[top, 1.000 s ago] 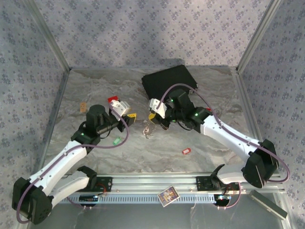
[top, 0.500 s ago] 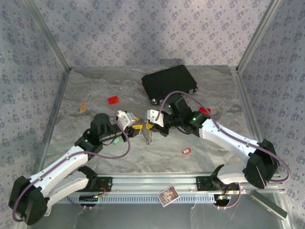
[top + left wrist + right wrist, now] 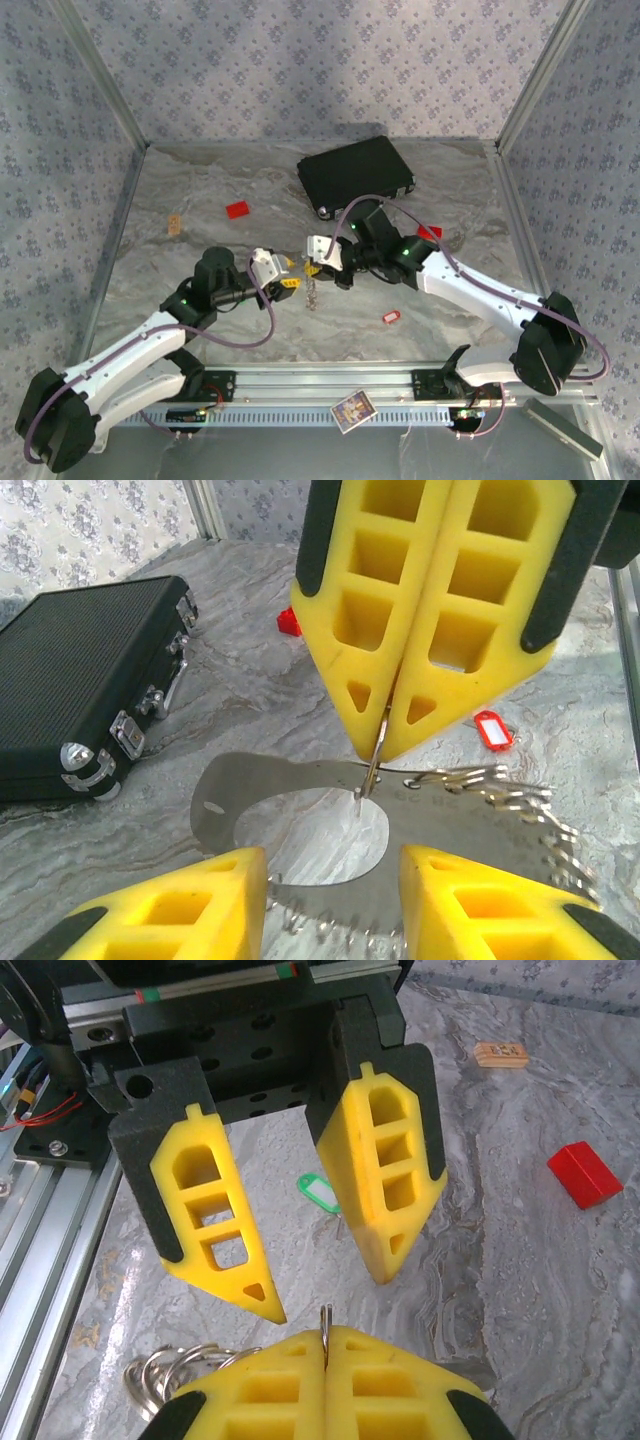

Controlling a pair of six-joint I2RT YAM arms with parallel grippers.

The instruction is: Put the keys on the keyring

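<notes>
Judging from the keyring (image 3: pixel 265 775), you have nothing threaded yet: its shiny flat loop and its beaded chain carry no key. Both keys lie loose on the tabletop (image 3: pixel 450 190). So the whole threading is left to do, for the green key and for the red key. What looks done is only the holding of the ring.

The keyring is over the middle of the tabletop, between the two arms. The right gripper (image 3: pixel 378 755) has its yellow fingers pressed together and pinches a thin wire ring at the edge of the loop, reaching in from the top of the left wrist view. The loop spreads out flat from this pinch, and the chain runs off to one side. The loop hangs well above the tabletop.

The left gripper (image 3: pixel 330 1297) is partly open and holds nothing. It faces the right gripper tip to tip, very near but apart. In its own wrist view the loop lies just in front of its two fingers, and they do not touch it.

The green key (image 3: pixel 320 1192) lies on the tabletop behind the left gripper; you see it through the gap of its fingers. The red key (image 3: pixel 492 730) lies on the other side, beyond the right gripper and well apart from the ring. Farther out are a black case (image 3: pixel 80 680) and, near it, a red block (image 3: pixel 289 622).
</notes>
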